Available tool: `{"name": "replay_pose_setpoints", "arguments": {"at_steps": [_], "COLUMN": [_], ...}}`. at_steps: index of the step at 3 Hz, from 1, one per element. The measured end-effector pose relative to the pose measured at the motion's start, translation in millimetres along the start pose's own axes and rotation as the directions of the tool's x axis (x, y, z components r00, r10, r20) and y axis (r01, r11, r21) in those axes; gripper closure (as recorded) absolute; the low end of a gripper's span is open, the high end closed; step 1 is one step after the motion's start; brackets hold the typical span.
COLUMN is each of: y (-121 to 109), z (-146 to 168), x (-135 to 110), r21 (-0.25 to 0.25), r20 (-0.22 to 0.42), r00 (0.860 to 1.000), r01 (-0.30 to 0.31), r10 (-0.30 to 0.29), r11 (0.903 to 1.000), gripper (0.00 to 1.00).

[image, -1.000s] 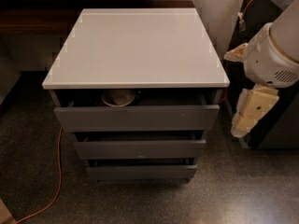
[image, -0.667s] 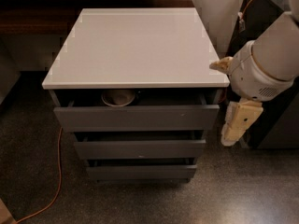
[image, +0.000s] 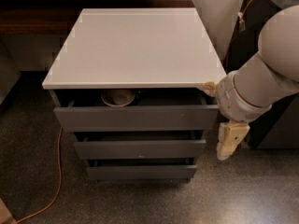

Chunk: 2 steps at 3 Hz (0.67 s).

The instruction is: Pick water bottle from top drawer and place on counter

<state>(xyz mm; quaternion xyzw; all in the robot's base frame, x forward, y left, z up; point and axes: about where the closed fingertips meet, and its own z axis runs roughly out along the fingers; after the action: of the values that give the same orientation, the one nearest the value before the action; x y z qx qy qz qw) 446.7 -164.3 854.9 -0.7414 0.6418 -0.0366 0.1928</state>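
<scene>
The counter [image: 135, 45] is the glossy white top of the grey cabinet. Beneath it the top drawer [image: 135, 118] stands pulled out a little. In the gap I see a round white bowl [image: 118, 97]. The water bottle is hidden from view. My gripper [image: 230, 141] hangs pointing down at the right side of the cabinet, just beyond the top drawer's right end and below the counter's front right corner. It holds nothing that I can see. The pale arm [image: 261, 73] reaches in from the upper right.
Two narrower grey drawers [image: 139, 148] sit below the top one, slightly stepped out. An orange cable [image: 58, 171] runs across the speckled floor at the left. A dark unit [image: 280, 125] stands at the right behind my arm. A dark wooden ledge [image: 32, 13] runs behind the cabinet.
My arm and gripper have moved left and a little lower, from well off to the right to right beside the cabinet's front right corner. The drawer and bowl have not moved.
</scene>
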Motion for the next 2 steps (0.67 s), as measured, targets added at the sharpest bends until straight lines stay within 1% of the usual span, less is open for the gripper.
{"name": "replay_pose_setpoints", "arguments": {"at_steps": [1,2], "y": [-0.7,-0.6], "z": [26.4,25.5], "x": [9.9,9.6], "r21": [-0.007,-0.007], "r20": [0.006,0.005], "r00": [0.997,0.997], "r01": [0.079,0.08], "r10": [-0.078,-0.08], "r11": [0.9969,0.9968], "gripper": [0.0,0.0]}}
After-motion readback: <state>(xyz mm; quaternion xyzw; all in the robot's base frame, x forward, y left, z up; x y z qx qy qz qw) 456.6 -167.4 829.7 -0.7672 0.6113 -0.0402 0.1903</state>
